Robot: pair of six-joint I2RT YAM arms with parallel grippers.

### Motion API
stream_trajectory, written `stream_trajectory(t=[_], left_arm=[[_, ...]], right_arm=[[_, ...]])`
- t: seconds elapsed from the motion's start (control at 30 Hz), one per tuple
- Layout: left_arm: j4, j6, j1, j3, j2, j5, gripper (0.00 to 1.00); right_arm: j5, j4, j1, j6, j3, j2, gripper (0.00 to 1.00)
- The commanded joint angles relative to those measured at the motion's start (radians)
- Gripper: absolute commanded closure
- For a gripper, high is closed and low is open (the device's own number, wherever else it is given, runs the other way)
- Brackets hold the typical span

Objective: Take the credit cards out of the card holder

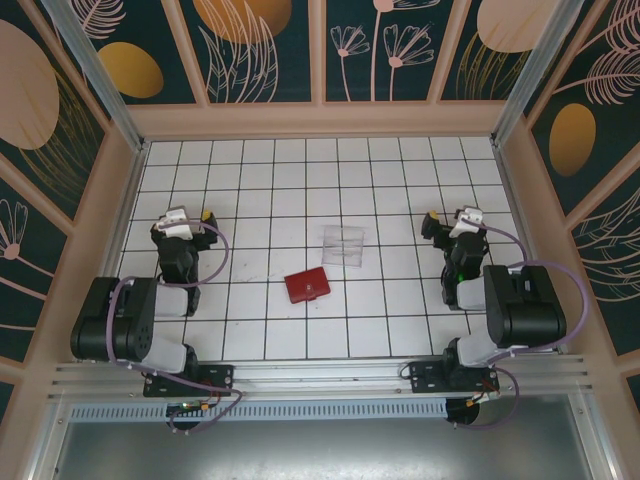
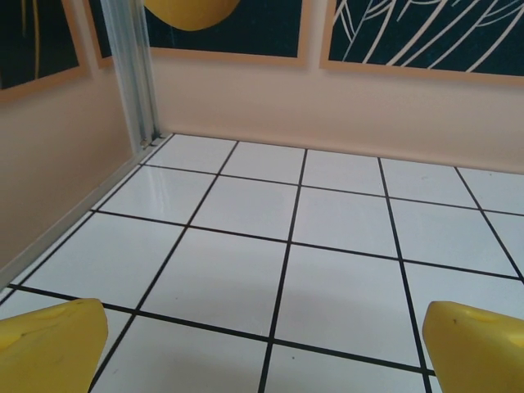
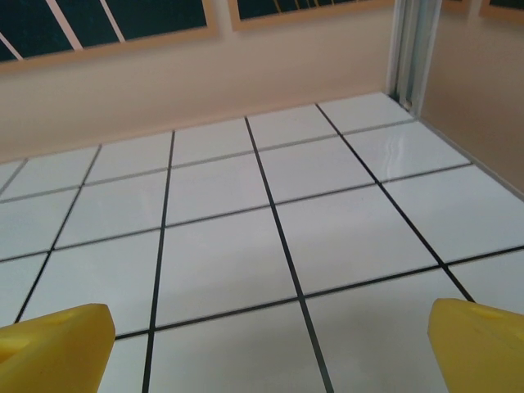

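The red card holder (image 1: 307, 286) lies folded shut on the white tiled floor, near the middle of the top view. The credit cards are hidden. My left gripper (image 1: 182, 216) rests at the left, well away from the holder, with its yellow fingertips (image 2: 51, 344) spread wide and only bare tiles between them. Over on the right sits my right gripper (image 1: 453, 218), likewise open; its yellow fingertips (image 3: 479, 344) stand far apart over bare tiles.
A clear plastic tray (image 1: 343, 246) sits just beyond and right of the card holder. Peach walls (image 1: 320, 120) enclose the tiled floor on three sides, with metal corner posts (image 2: 135, 74) at the back.
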Motion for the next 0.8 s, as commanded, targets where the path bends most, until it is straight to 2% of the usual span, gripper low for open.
stream_trajectory(t=[0.0,0.13,0.27,0.33,0.37,0.57,0.77], left_arm=[[-0.164,-0.022,0.002,0.056,-0.105,-0.063,0.02],[-0.444,-0.151,-0.004,0.174,-0.198,-0.089,0.03],[-0.723,-0.287,-0.037,0.286,-0.236,0.032,0.07],[-0.883,-0.360,-0.070,0.360,-0.216,0.042,0.08],[-0.935,-0.366,-0.084,0.390,-0.198,0.106,0.08],[-1.061,-0.401,-0.197,0.451,-0.087,0.394,0.12],[-1.152,-0.367,-0.332,0.497,0.009,0.609,0.16]], right_arm=[[0.022,-0.224,0.027,-0.019,0.103,-0.090,0.01],[0.035,-0.520,0.095,-0.025,0.219,-0.159,0.03],[0.036,-0.834,0.201,0.050,0.347,-0.218,0.03],[0.012,-0.986,0.247,0.105,0.414,-0.225,0.04],[-0.001,-1.054,0.273,0.130,0.443,-0.226,0.05],[-0.082,-1.326,0.425,0.292,0.526,-0.229,0.11],[-0.172,-1.436,0.574,0.424,0.515,-0.247,0.11]])
